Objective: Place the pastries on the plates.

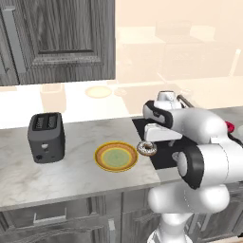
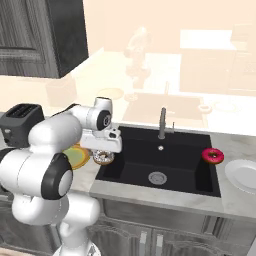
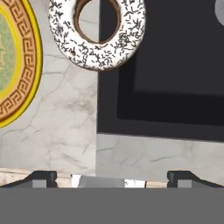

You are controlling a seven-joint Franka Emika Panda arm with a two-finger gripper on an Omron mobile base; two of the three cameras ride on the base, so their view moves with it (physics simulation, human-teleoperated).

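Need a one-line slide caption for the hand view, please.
Hand view: open end effector above the counter, white-iced doughnut straddling the sink edge beside the orange-rimmed plate.

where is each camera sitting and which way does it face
Left base view: behind the arm to its left, looking forward and down at the counter with the toaster and green-centred plate; the white arm rises at lower right.
Right base view: behind to its right, facing the sink, red-pink doughnut and pale plate; the arm rises at lower left.
Hand view: on the hand, looking down; the fingers show at the bottom, apart.
All three share the white-iced doughnut at the sink's edge.
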